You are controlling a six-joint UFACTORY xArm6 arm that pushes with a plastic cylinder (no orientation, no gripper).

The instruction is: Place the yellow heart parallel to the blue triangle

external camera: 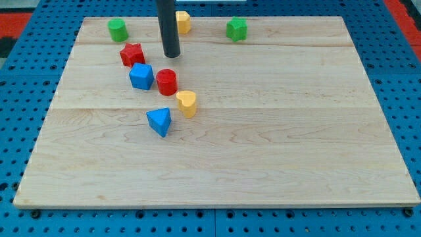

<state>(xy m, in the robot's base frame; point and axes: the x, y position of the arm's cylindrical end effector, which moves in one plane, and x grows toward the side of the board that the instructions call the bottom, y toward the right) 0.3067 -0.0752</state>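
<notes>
Risk begins nearest the view's bottom, where the blue triangle (159, 122) sits on the wooden bench (263, 164) with open board below it and to its right; it is the reference block, so any nudge to it spoils the alignment being sought. Just above and to its right lies the yellow heart (187, 103), close to the triangle but apparently not touching, and seemingly touching or almost touching the red cylinder (166, 81) at its upper left. That crowding is the main hazard: a push arriving from the view's top would likely carry the cylinder, or the blue cube (141, 76) beside it, into the heart and onward into the triangle. The red star (132, 54) stands just above the cube and could join such a chain. Farther back, the tip (171, 55) hangs to the star's right, above the cylinder and clear of every block; the arm ends in a plain rod, so the end effector has no jaws to spread or pinch and it holds nothing. A rod also tends to spin a rounded block off line when it strikes off centre. Near the far edge sit a green block (118, 29), a second yellow block (183, 22) partly hidden behind the rod, and another green block (237, 29), all well apart from the work.
</notes>
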